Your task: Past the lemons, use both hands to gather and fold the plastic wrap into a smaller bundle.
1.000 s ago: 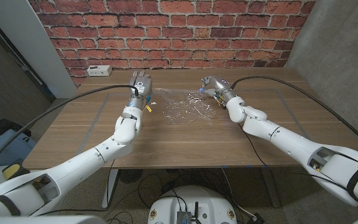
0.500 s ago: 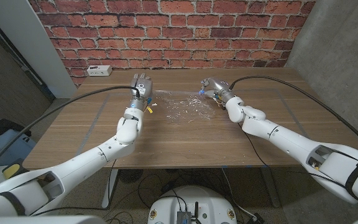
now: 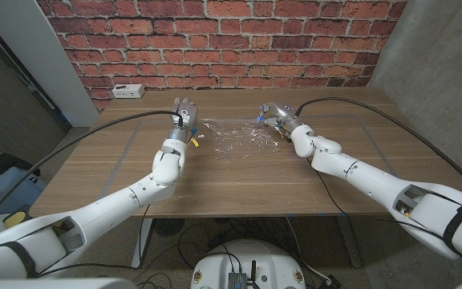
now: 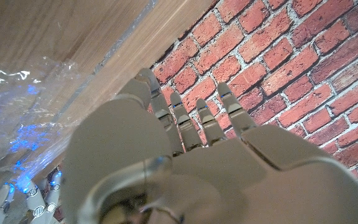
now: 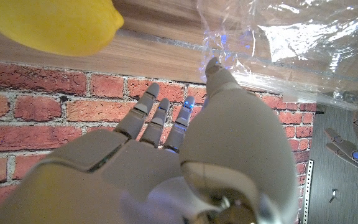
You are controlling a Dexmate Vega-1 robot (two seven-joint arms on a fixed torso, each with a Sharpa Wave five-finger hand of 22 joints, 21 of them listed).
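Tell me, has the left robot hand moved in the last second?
Yes. The left robot hand sank slightly toward the table.

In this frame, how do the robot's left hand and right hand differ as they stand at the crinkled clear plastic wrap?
The left hand stands at the left edge of the crinkled clear plastic wrap; the right hand is at its right edge. In the right wrist view a yellow lemon lies beside the right hand, whereas the left wrist view shows brick wall and wrap. Both have fingers extended, and neither plainly grips the wrap.
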